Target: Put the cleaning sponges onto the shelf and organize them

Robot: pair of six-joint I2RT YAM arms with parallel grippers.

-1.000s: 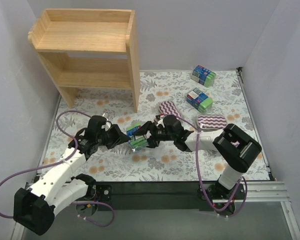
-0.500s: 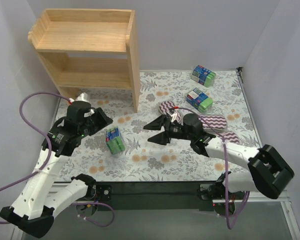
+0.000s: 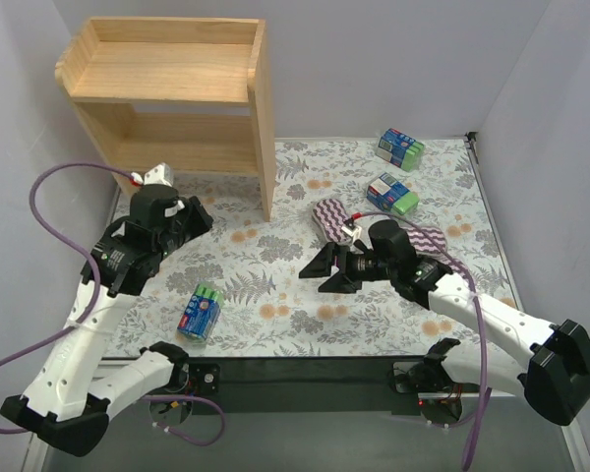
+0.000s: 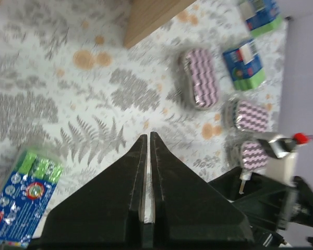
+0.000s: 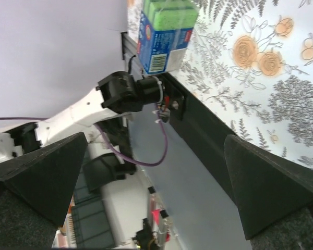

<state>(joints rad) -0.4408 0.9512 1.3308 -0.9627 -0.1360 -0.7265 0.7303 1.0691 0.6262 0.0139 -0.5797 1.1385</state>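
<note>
Sponge pack (image 4: 23, 195) apart from left claw (image 4: 147, 138)

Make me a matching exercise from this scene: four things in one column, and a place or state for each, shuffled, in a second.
Things:
1. left fingers
2. right fingers
3. shelf
4. front pack

Place or state:
A. spread wide, holding nothing
B. lying alone at the front left of the mat
C. closed together, holding nothing
D. at the far left, top tier bare

Pairs: 1-C, 2-A, 3-D, 4-B
</note>
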